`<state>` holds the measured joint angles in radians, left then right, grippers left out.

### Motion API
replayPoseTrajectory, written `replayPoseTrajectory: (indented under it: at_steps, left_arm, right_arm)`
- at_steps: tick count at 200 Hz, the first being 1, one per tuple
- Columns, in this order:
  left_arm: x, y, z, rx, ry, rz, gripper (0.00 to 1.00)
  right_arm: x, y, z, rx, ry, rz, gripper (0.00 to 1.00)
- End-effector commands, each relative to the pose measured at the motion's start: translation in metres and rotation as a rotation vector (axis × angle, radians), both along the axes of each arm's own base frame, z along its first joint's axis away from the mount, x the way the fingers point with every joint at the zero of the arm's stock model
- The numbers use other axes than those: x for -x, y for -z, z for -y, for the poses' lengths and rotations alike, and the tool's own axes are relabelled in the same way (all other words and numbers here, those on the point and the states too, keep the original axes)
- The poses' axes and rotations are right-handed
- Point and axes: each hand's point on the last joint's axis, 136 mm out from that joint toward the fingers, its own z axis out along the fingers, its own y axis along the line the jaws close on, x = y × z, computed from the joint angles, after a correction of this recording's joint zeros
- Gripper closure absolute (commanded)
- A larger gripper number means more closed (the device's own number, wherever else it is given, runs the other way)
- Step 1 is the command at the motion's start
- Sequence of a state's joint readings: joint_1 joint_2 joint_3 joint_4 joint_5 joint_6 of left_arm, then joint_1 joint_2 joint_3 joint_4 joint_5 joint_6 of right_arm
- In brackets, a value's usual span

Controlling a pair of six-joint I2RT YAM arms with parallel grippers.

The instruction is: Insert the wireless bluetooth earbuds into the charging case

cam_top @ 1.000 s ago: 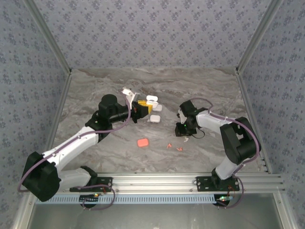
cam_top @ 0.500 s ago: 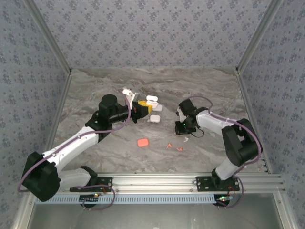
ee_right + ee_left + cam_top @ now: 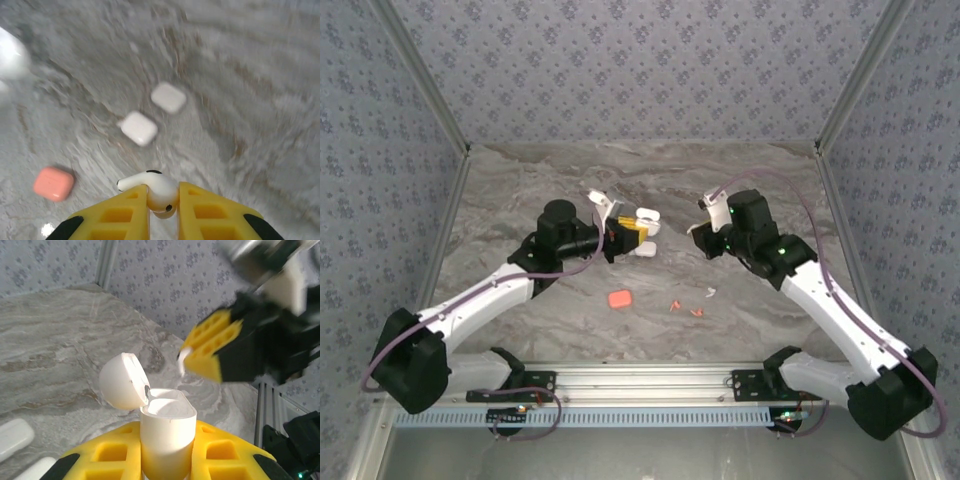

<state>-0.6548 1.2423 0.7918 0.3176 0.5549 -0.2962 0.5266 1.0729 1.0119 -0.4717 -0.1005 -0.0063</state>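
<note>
My right claw pinches a white earbud, bottom centre, stem sideways. My left claw clamps the open charging case, bottom centre of its view. That thin grip could let the bud twist and miss the case, or I bump the lid.

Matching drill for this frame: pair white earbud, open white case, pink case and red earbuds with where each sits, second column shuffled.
1. white earbud
2. open white case
3. pink case
4. red earbuds

A. closed, flat on the table
B. clamped upright in the left gripper
C. loose on the table, right of the pink case
D. pinched in the right gripper

Pairs: 1-D, 2-B, 3-A, 4-C
</note>
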Motion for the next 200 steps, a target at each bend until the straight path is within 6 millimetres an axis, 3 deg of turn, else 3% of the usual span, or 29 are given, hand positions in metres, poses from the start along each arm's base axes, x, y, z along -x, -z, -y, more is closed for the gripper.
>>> replayPoseTrajectory:
  at_steps: [1, 16, 31, 40, 42, 50, 104, 200]
  left_arm:
    - [0.004, -0.029, 0.014, 0.05, 0.059, 0.078, 1.0]
    - [0.004, -0.029, 0.018, 0.051, 0.077, 0.077, 1.0]
    - [0.007, -0.03, 0.022, 0.051, 0.097, 0.078, 1.0]
    - [0.008, -0.029, 0.024, 0.049, 0.104, 0.078, 1.0]
    - [0.008, -0.03, 0.024, 0.05, 0.105, 0.079, 1.0]
    - [0.008, -0.03, 0.025, 0.05, 0.11, 0.082, 1.0]
    - [0.01, -0.031, 0.025, 0.051, 0.123, 0.085, 1.0]
    - [0.011, -0.032, 0.025, 0.053, 0.127, 0.092, 1.0]
  right_arm:
    - [0.002, -0.051, -0.009, 0.038, -0.077, 0.191, 0.8]
    - [0.008, -0.073, -0.02, 0.05, -0.124, 0.26, 0.8]
    - [0.011, -0.086, -0.031, 0.073, -0.164, 0.311, 0.8]
    - [0.014, -0.082, -0.037, 0.098, -0.192, 0.312, 0.8]
    - [0.014, -0.093, -0.039, 0.089, -0.194, 0.334, 0.8]
    - [0.014, -0.098, -0.044, 0.1, -0.208, 0.349, 0.8]
    - [0.014, -0.084, -0.067, 0.133, -0.283, 0.316, 0.79]
    - [0.017, -0.065, -0.077, 0.136, -0.341, 0.258, 0.79]
